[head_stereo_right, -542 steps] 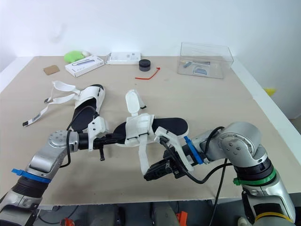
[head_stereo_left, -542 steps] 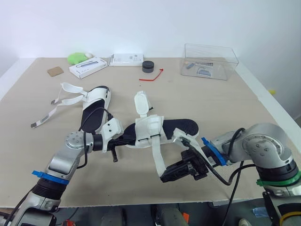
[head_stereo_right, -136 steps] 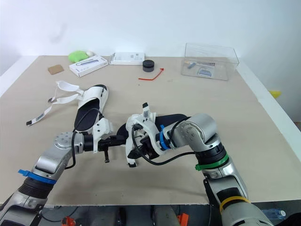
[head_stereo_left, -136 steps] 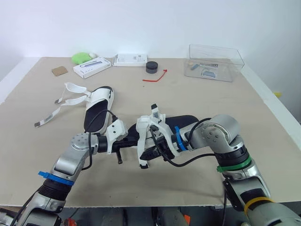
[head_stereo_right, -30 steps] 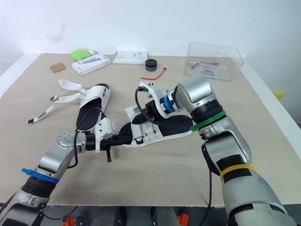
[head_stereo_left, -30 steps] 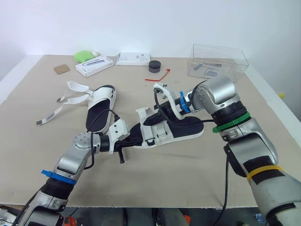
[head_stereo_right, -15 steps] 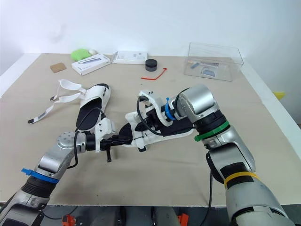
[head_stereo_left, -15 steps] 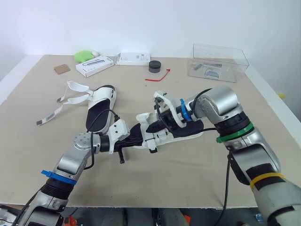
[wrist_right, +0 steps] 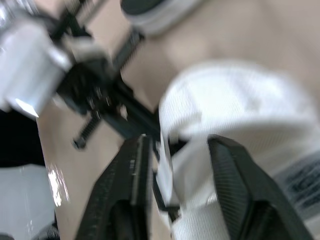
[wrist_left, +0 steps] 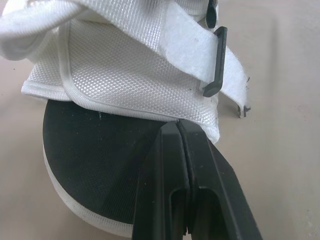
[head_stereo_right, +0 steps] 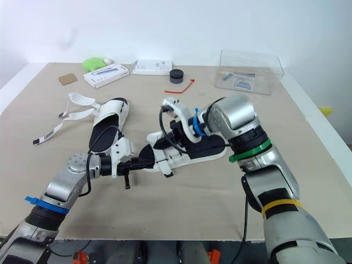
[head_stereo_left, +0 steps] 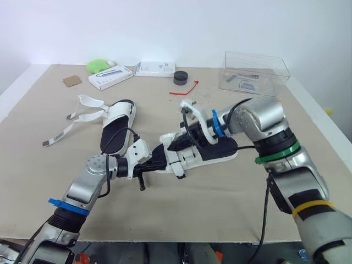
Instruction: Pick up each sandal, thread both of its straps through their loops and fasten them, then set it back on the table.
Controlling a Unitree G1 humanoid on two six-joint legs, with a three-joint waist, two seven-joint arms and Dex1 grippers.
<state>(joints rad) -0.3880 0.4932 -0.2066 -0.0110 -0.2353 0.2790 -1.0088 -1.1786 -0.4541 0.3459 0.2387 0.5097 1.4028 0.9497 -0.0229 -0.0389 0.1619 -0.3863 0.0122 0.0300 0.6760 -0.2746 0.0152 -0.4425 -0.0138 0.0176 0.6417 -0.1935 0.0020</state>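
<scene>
A white sandal with a black insole [head_stereo_left: 220,148] lies mid-table. My left gripper [head_stereo_left: 159,156] is shut at the edge of its mesh upper, over the insole. A white strap [wrist_left: 187,42] runs through a black loop [wrist_left: 217,60] over the mesh upper. My right gripper [head_stereo_left: 181,142] is low over that upper, open, and its fingers [wrist_right: 132,185] straddle white strap fabric [wrist_right: 185,165]. The second sandal [head_stereo_left: 116,122] lies to the left, with its straps [head_stereo_left: 82,107] loose on the table.
Along the far edge stand a clear plastic box [head_stereo_left: 254,71], a black round lid [head_stereo_left: 180,78], a red tie [head_stereo_left: 184,89], two white boxes [head_stereo_left: 110,76], a green object [head_stereo_left: 98,66] and a brown card [head_stereo_left: 71,81].
Within the last second my right gripper closed at the sandal's upper and began to open again. The long strap that hung loose earlier now lies across the upper. My left gripper stayed shut.
</scene>
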